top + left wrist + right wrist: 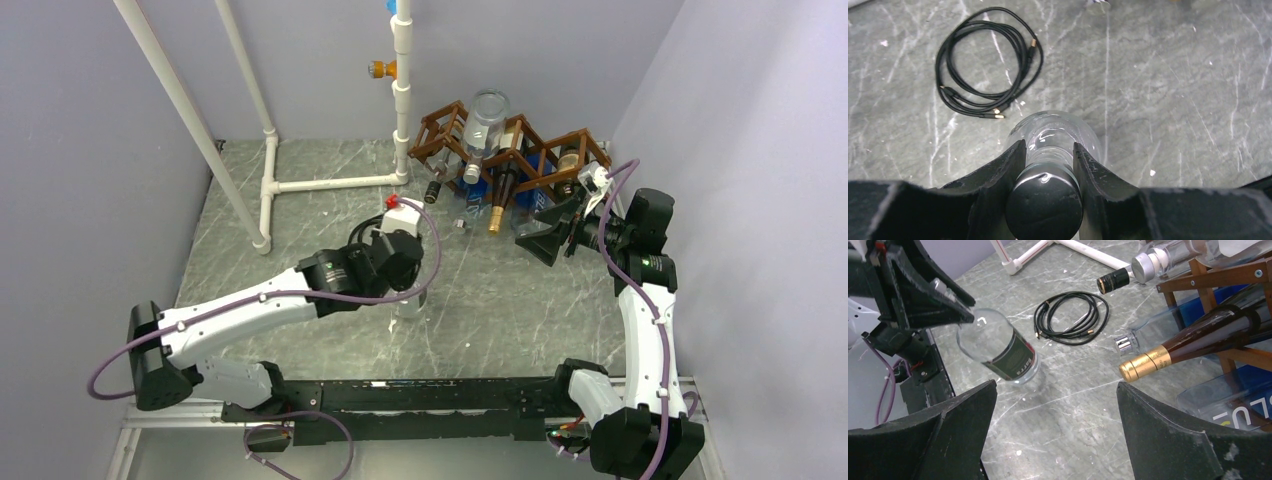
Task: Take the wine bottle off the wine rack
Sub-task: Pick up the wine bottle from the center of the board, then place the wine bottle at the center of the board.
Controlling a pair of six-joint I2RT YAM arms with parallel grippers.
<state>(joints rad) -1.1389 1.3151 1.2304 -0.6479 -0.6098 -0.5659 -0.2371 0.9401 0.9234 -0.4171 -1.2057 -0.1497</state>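
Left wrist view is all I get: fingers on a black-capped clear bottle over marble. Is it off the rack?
Observer: Yes. The bottle in the left fingers is well clear of the wine rack, out mid-table.
Operator: Standing or hanging?
Observer: Neck up, base down by the table; I can't tell whether it touches.
Operator: Right arm?
Observer: The right fingers are wide open and empty, just in front of the rack.
Operator: Rack empty?
Observer: No, several bottles lie in it, one a gold-foil bottle with its neck pointing out.
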